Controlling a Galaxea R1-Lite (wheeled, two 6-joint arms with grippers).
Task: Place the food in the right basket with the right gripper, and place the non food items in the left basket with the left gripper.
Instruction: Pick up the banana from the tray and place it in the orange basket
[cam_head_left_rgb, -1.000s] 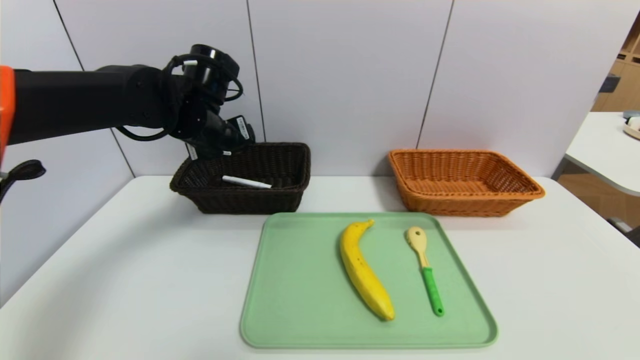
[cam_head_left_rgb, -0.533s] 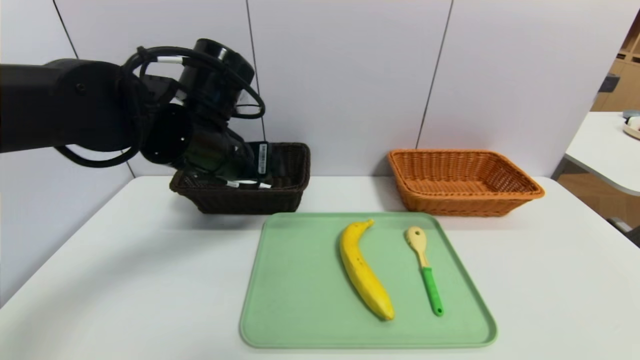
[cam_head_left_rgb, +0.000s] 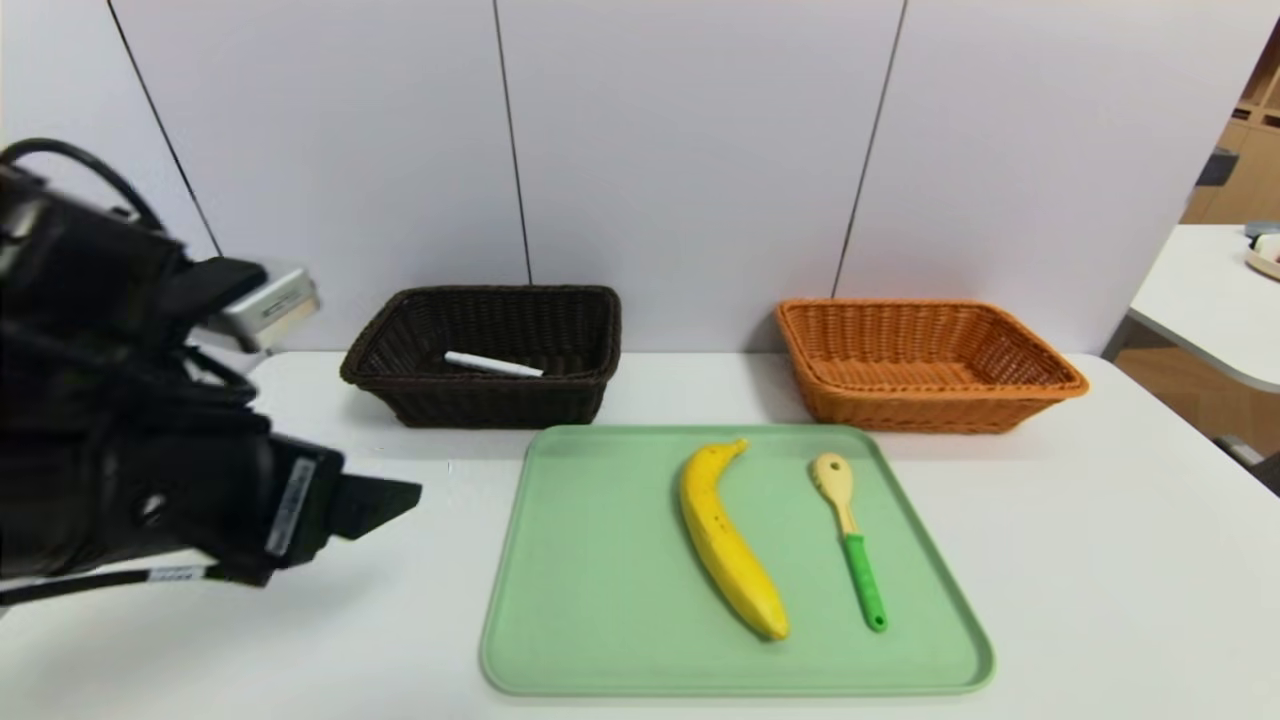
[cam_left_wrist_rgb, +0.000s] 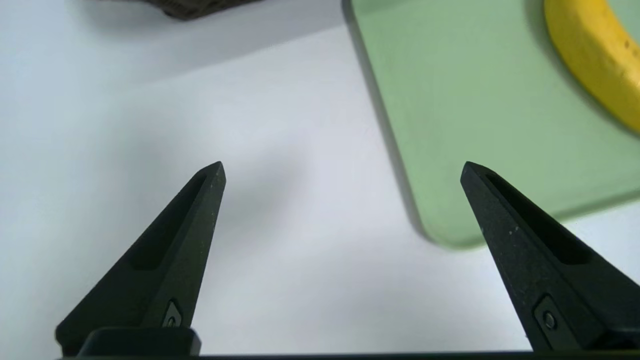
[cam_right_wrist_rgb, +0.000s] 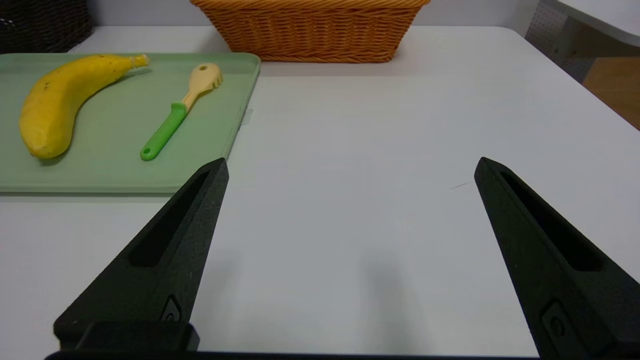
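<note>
Marker (cam_head_left_rgb: 493, 364): lies in the dark basket (cam_head_left_rgb: 590, 330).
Banana (cam_head_left_rgb: 727, 545): on the tray (cam_head_left_rgb: 590, 600), beside the spoon (cam_head_left_rgb: 850, 540); probably soft and easily bruised, best taken across its thick middle.
Spoon: light, stiff; the green handle looks the surest hold.
Orange basket (cam_head_left_rgb: 1040, 385): holds nothing.
Left hand (cam_left_wrist_rgb: 342, 167): fingers spread, holding nothing, above the worktop (cam_head_left_rgb: 1100, 560) just left of the tray.
Right hand (cam_right_wrist_rgb: 350, 167): fingers apart, holding nothing, low over the worktop right of the tray.

A tray (cam_head_left_rgb: 600, 600) sits at the table's (cam_head_left_rgb: 1100, 560) centre. On it, the banana (cam_head_left_rgb: 728, 545) lies left of the spoon (cam_head_left_rgb: 850, 540). The left basket (cam_head_left_rgb: 490, 400) stands at eleven o'clock from the tray, holding the marker (cam_head_left_rgb: 492, 364); the right basket (cam_head_left_rgb: 925, 405) stands at one o'clock. The left gripper (cam_head_left_rgb: 385, 503) hovers at nine o'clock.
</note>
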